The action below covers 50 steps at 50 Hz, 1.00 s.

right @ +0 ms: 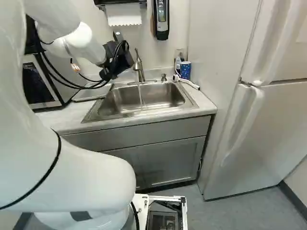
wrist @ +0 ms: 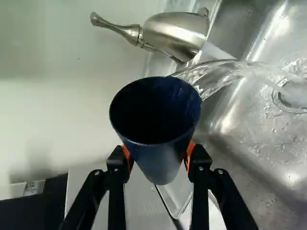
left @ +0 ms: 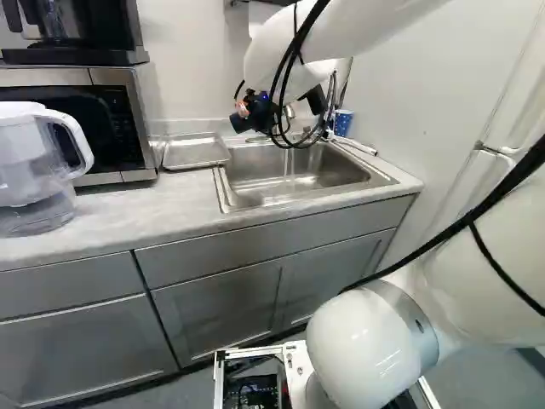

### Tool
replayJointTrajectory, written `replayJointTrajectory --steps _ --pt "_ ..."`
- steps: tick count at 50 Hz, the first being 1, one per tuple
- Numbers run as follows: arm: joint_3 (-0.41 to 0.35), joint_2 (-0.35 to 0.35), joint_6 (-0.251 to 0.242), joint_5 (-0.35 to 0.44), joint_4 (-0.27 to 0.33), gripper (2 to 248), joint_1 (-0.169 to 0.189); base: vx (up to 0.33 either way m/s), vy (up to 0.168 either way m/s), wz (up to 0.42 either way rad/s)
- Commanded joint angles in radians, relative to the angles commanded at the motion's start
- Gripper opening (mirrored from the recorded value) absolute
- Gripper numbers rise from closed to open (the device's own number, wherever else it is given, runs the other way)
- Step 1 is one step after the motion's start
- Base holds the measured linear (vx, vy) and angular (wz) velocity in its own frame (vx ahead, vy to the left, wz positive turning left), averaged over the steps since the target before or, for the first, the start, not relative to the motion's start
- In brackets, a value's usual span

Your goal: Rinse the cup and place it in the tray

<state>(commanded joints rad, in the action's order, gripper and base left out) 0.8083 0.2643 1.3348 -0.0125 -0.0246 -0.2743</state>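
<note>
In the right base view my gripper [right: 124, 61] is up at the sink's left side, its fingers hidden. The wrist view shows the gripper [wrist: 158, 155] shut on a dark blue cup [wrist: 160, 158], orange pads against two sides, the cup's open mouth facing the camera. Clear running water [wrist: 216, 74] shows at the cup's rim; whether any enters the cup I cannot tell. The faucet [right: 138, 69] stands behind the sink [right: 168, 97], a thin stream falling from it. A shallow metal tray [left: 196, 152] lies on the counter left of the sink.
A patterned blue cup [right: 185, 70] and a white brush-like item [right: 186, 82] are at the sink's back right corner. A microwave [left: 128, 119] and a water pitcher [left: 34, 166] stand on the counter [left: 128, 217] at the left. A refrigerator [right: 249, 124] is at the right.
</note>
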Motion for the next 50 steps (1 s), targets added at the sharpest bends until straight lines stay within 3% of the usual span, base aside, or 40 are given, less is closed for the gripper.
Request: replayJointTrajectory --steps 50 --pt "0.000 0.000 0.526 0.000 0.000 123 0.000 0.000 0.000 0.000"
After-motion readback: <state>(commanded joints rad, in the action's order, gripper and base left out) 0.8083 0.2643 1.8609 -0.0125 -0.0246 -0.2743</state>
